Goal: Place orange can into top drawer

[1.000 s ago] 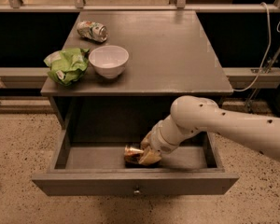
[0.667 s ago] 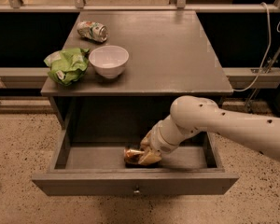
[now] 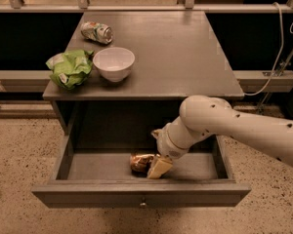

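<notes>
Closest to me the top drawer (image 3: 141, 193) stands pulled well out over the speckled floor (image 3: 19, 155), its flat grey front facing the room with a small round knob (image 3: 143, 204) at its centre. Just behind that front panel the orange can (image 3: 140, 162) lies on its side on the drawer floor, roughly midway between the two side walls. The hand (image 3: 156, 165) is down inside the drawer right against the can's right end, touching it; it is open and loose beside the can, not gripping it. The thick white arm (image 3: 244, 130) comes in from the right, crosses over the drawer's right wall and hides the back right corner of the drawer. Above the drawer is the grey surface (image 3: 185, 57). Near its front left edge a crumpled green bag (image 3: 70, 68) sits just beside a white bowl (image 3: 114, 63), the two almost touching. Farther back on the left lies a green-and-white silver can (image 3: 96, 31) on its side, apart from the bowl. A pale cable (image 3: 278, 57) hangs down at the far right, off the surface.
</notes>
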You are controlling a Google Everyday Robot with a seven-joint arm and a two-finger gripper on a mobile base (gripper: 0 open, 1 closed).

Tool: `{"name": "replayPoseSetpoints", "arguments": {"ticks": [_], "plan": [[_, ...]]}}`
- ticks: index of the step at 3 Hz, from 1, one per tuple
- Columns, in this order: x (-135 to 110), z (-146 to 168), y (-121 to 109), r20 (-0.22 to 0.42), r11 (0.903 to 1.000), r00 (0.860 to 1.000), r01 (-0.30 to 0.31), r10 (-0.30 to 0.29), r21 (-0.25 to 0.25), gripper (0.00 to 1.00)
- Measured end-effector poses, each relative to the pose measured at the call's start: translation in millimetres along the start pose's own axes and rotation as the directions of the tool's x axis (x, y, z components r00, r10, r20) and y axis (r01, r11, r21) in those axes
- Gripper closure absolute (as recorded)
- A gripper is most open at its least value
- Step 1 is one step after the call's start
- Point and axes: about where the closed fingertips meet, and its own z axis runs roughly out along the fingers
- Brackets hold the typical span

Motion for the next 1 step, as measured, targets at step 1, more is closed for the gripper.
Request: {"name": "replayPoseSetpoints", "arguments": {"ticks": [1], "plan": [[-7.1,-32.0,8.9,-0.007,0.9990,1.000,0.020,-0.020,0.040,0.00]]}}
